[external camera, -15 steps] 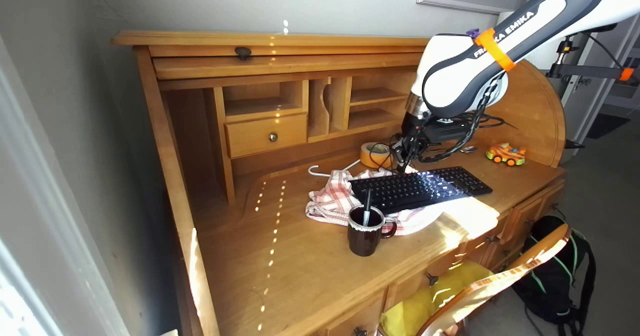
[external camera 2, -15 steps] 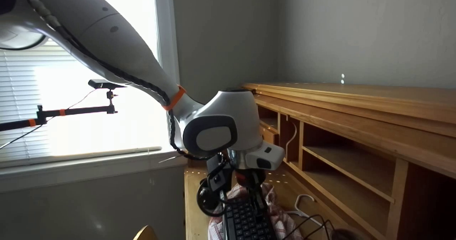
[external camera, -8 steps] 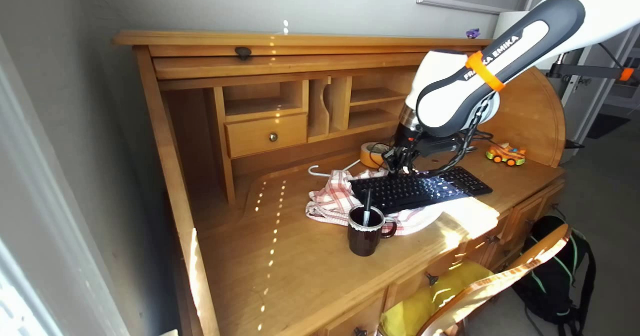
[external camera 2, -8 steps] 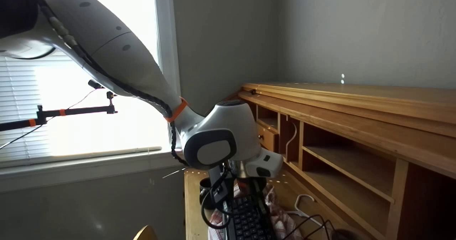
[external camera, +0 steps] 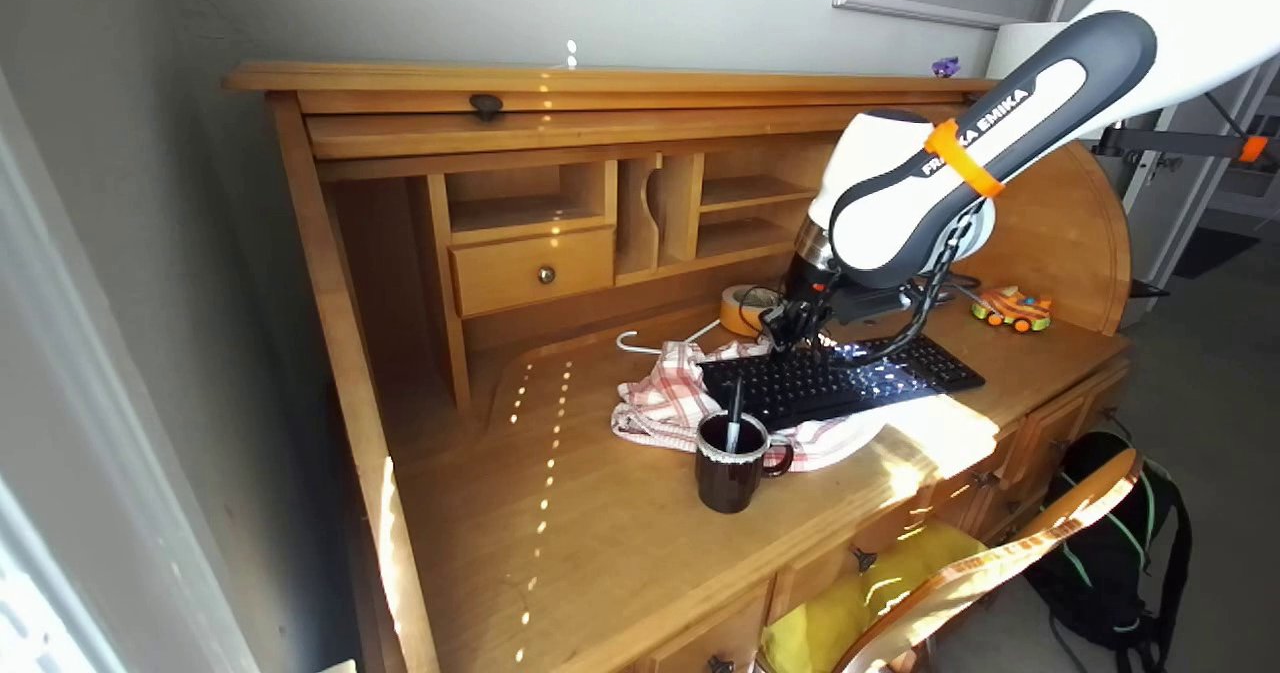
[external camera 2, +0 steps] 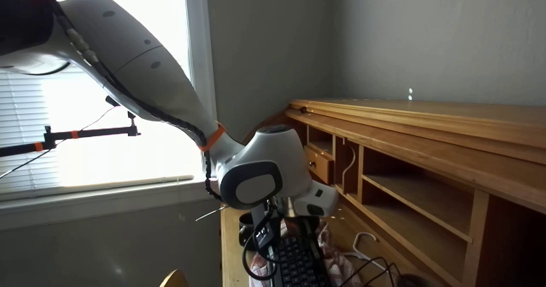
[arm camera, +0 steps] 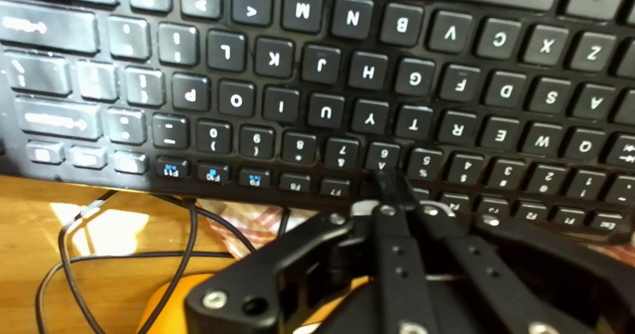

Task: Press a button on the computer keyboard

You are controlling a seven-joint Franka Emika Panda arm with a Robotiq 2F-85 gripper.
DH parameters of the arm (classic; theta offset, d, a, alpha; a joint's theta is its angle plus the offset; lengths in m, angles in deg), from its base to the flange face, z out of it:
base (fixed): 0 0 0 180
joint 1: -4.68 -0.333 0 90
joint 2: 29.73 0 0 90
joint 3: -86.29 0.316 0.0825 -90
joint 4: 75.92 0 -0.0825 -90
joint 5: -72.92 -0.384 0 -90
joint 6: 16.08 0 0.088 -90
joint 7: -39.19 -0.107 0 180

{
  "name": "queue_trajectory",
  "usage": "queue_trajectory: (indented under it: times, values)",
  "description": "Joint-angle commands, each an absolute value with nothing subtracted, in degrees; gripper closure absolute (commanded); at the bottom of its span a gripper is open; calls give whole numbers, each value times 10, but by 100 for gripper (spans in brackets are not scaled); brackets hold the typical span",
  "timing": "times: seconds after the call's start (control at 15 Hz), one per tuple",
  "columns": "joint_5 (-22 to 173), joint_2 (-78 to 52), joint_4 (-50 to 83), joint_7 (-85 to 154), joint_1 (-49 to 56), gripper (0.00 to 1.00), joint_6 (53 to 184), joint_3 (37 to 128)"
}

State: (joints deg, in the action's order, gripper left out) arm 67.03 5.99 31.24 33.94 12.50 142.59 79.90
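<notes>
Below my Robotiq gripper [arm camera: 394, 176] lies the black computer keyboard [arm camera: 320, 88]; the fingers are clenched together, nothing visible between them, their tips at the edge of the 6 key [arm camera: 383, 155], contact indeterminable. I judge the keyboard light, stiff and smooth, its keys yielding to a gentle push; I need no grasp, only a straight downward press at a key's centre, though the checked towel [external camera: 663, 398] partly beneath may let it rock. Only the wrist view resolves the key legends; only an exterior view includes the toy car [external camera: 1012, 309], well apart from the gripper.
</notes>
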Motion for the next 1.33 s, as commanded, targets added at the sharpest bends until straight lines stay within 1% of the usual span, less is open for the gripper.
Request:
queue_trajectory:
  times: [0.0,0.07,0.33,0.53,0.67,0.8,0.87,0.93,1.0,1.27]
  values:
    - [678,91,300,331,123,100,1444,789]
    - [678,89,300,331,122,100,1448,788]
    - [660,13,336,341,132,100,1407,811]
    - [678,-47,364,319,111,100,1379,789]
    - [695,-84,374,313,104,100,1324,778]
    - [699,-125,386,342,113,100,1232,786]
    - [707,-146,391,349,112,74,1186,786]
    - [718,-165,396,353,111,73,1144,784]
    - [720,-189,401,367,114,66,1094,788]
    - [750,-267,420,374,111,38,993,789]
